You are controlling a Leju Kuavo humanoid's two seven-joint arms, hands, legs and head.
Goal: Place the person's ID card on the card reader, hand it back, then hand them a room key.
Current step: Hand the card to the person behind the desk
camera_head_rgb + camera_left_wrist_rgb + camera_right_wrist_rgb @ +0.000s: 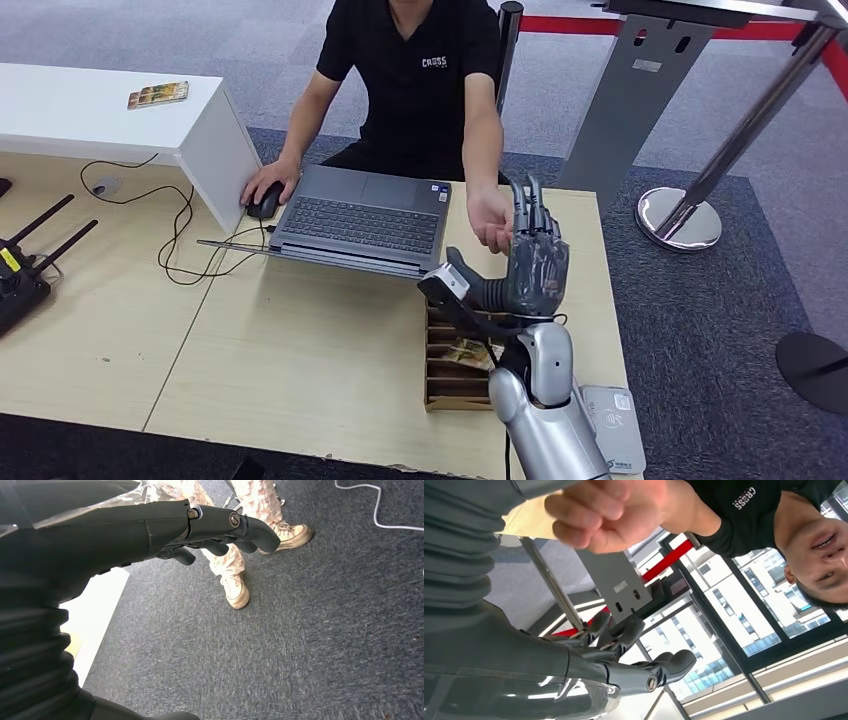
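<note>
My right hand (535, 258) is raised over the table's right side, fingers upright and apart, with nothing between them; its fingers (624, 630) look just as bare in the right wrist view. The person's hand (490, 215) reaches toward it, almost touching, fingers curled (604, 510); I cannot tell if it holds a card. The grey card reader (614, 427) lies flat at the table's near right corner. A wooden card rack (452, 362) with one patterned card askew on it stands below my right hand. My left hand (200, 530) hangs over the carpet, fingers loosely bent, holding nothing.
An open laptop (360, 220) sits in front of the seated person, whose other hand rests on a mouse (265, 200). A white riser (110, 110) and cables (180, 235) lie at the left. A barrier post base (680, 220) stands right of the table.
</note>
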